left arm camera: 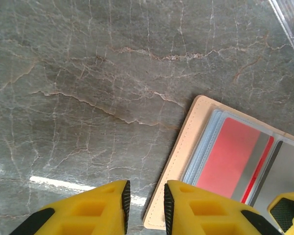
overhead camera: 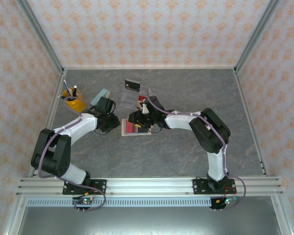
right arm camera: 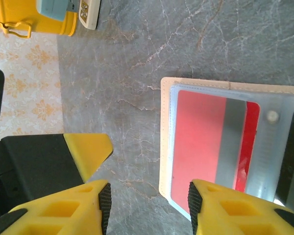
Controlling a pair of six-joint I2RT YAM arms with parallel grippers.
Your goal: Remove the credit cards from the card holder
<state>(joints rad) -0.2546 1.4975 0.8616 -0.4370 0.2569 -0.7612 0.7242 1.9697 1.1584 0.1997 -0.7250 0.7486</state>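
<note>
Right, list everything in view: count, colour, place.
tan leather-like bifold card holder: one, tan with blue-grey panels, open at table centre.
red plastic card: one, red with grey stripe, inside the holder.
clear plastic tray: one, transparent, behind the holder.
small black rectangular item: one, black, tray's far-left corner.
yellow cup: one, yellow, far left.
blue-grey block: one, blue-grey, beside the cup.
grey marbled table: one, grey, under everything.
left pincer: one, yellow fingers, open, at the holder's left edge.
right pincer: one, yellow fingers, open, over the holder.
</note>
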